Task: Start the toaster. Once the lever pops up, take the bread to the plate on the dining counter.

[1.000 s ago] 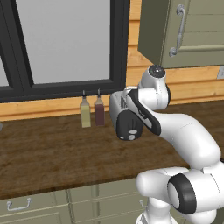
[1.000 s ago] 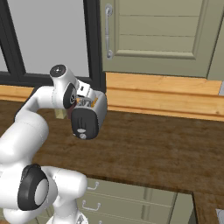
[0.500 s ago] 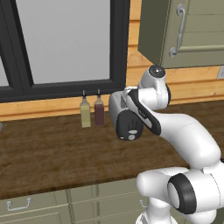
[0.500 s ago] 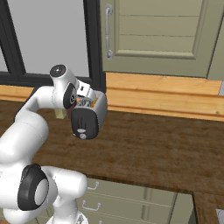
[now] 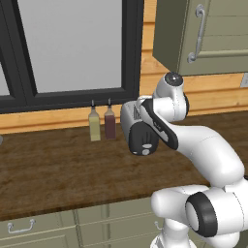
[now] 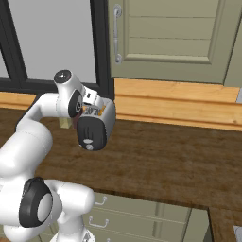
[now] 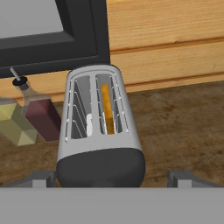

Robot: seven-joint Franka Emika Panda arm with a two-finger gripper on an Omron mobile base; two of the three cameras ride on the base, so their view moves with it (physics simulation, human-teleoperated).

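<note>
Since nothing has shifted between the earlier base views and these, the arm seems to be holding still above the toaster [image 7: 99, 131], which I take as waiting for the lever rather than any fresh move; the toast cycle looks to be running and the carry to the plate has not begun. The toaster stands on the dark wood bench [image 6: 170, 160], toward its back edge, just beside the two slim bottles [image 5: 101, 123] that sit against the window ledge. The toaster's long axis runs from the bench's front edge toward its back edge: the dark end panel with the round knob [image 6: 88, 137] faces out toward the robot, and the rounded far end points at the plank wall. Both slots open straight upward. In the hand view the bread [image 7: 107, 109] sits low in the right-hand slot, edge up, only a thin orange strip of it showing, its flat faces parallel to the toaster's long sides. The hand [image 7: 113, 177] hangs over the near end of the toaster, its two grey fingertips [image 7: 181, 178] spread wide, one at either side of the end panel, holding nothing. Any grasp on the slice will likely have to come straight down along the slot once it rises.
</note>
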